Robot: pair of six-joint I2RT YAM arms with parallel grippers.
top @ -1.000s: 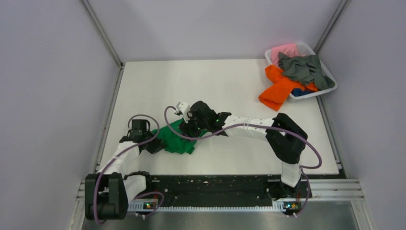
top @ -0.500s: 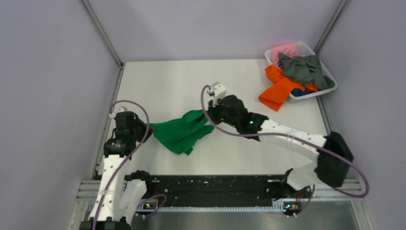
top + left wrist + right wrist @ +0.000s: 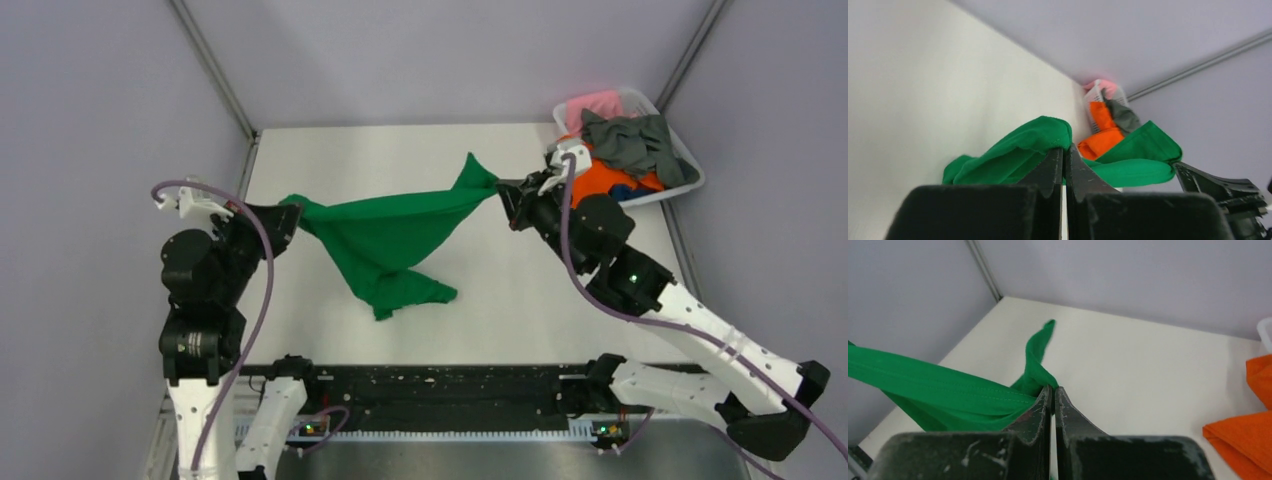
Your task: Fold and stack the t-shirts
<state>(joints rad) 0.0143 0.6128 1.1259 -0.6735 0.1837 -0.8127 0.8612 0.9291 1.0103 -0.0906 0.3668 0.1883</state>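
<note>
Left gripper [image 3: 283, 222] is seen from the top view pressed shut on one end of the green t-shirt [image 3: 390, 235], at the left side of the table [image 3: 400, 150]; right gripper [image 3: 505, 197] is clamped on the opposite end, close to the basket [image 3: 690, 172]; the cloth is pulled taut betw. them and its lower part sags to a crumpled fold that appears to rest on the table; only this view gives the full span, plus the grey tee [image 3: 630, 140], pink tee [image 3: 595, 103] and a bit of blue tee [image 3: 622, 190] in the basket, w/ the orange tee [image 3: 600, 182] spilling over its rim.

Left wrist view: fingers are shown tight together w/ a green hem bunched at the tips [image 3: 1064, 150]; the basket is seen far off at the back corner.

Right wrist view: the stitched hem is shown pinched betw. closed fingers [image 3: 1053, 390], a twisted tail standing up beyond them; orange cloth is seen at the right edge.
</note>
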